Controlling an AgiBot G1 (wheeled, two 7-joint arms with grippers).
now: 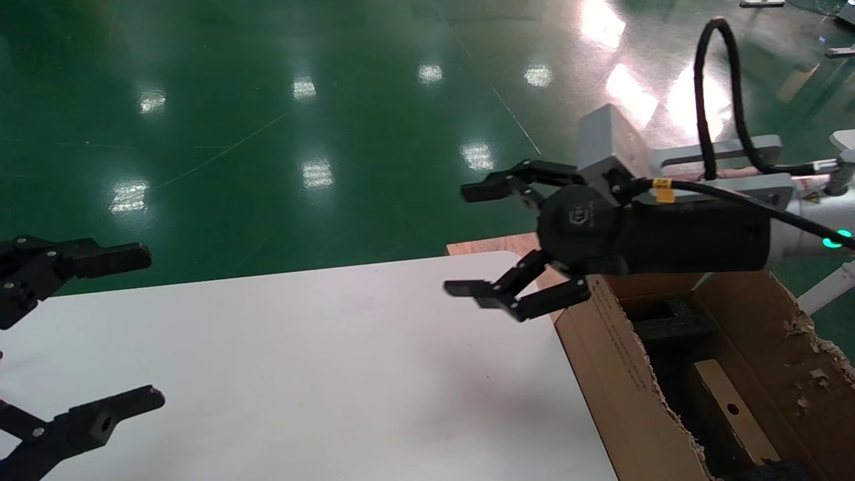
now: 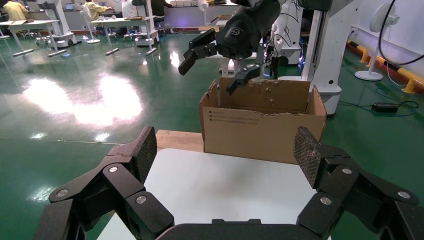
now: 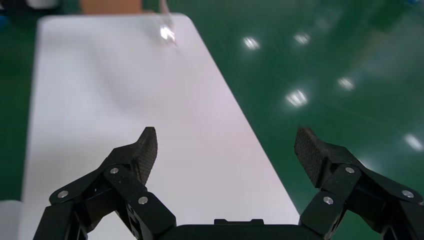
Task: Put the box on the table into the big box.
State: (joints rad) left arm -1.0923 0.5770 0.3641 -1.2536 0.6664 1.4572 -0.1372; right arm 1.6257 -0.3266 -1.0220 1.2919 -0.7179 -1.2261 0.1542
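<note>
The small brown box (image 1: pixel 718 387), with a round hole in its top, lies inside the big box (image 1: pixel 621 374) on black foam, right of the white table (image 1: pixel 320 361). My right gripper (image 1: pixel 471 239) is open and empty. It hangs above the table's far right corner, beside the big box's far-left corner. It also shows in the left wrist view (image 2: pixel 209 76), above the big box (image 2: pixel 260 130), and in its own wrist view (image 3: pixel 226 150), over the table (image 3: pixel 125 100). My left gripper (image 1: pixel 147 329) is open and empty at the table's left edge, as its own wrist view (image 2: pixel 226 150) also shows.
A bare plywood board (image 1: pixel 494 244) sticks out behind the table's far right corner. The big box has ragged torn flap edges (image 1: pixel 815 361). Glossy green floor (image 1: pixel 300 133) surrounds the table. Other robot stands and tables (image 2: pixel 325 50) stand far behind.
</note>
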